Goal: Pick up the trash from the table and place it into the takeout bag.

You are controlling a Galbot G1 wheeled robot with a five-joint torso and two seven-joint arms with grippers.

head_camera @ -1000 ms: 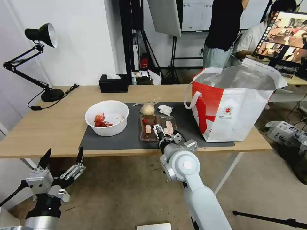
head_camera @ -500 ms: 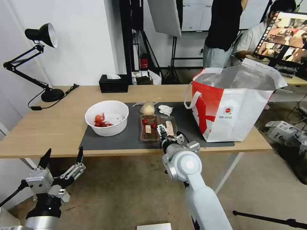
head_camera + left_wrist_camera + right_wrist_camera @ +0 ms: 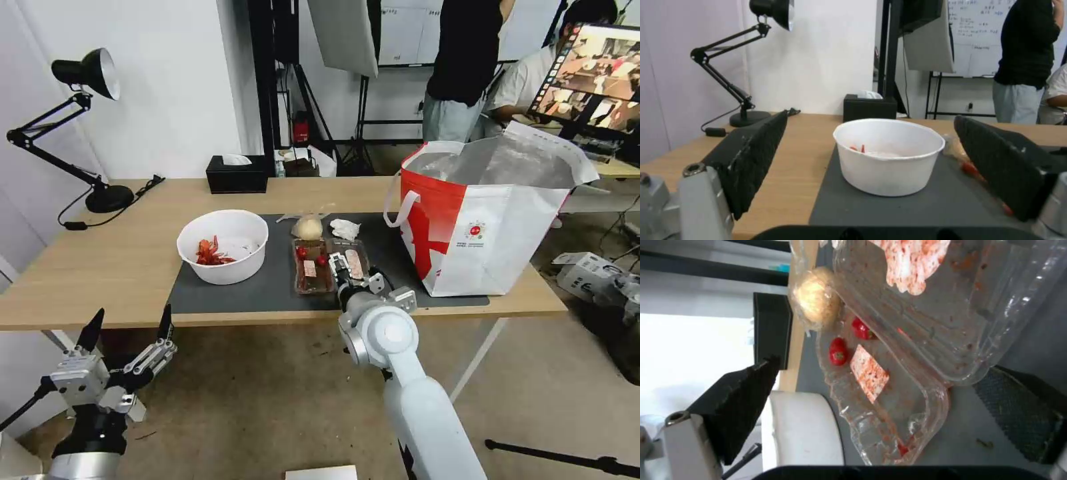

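table [image 3: 100, 267] | on it: grey mat [image 3: 267, 287], takeout bag [image 3: 493, 227], desk lamp [image 3: 93, 133], tissue box [image 3: 237, 175]

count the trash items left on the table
4, all on the grey mat: white bowl, clear tray at the open right gripper, bagged beige lump, crumpled tissue. Smaller scraps may be hidden.

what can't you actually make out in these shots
- Inside of the takeout bag: in the head view its walls and foil lining hide the bottom.
- Near end of the plastic tray: in the head view the right tool and its wrist cover it.
- Contact between right tool and tray: in the right wrist view the open fingers flank the tray, touching unclear.
- Contents of the white bowl: in the left wrist view the rim hides most.
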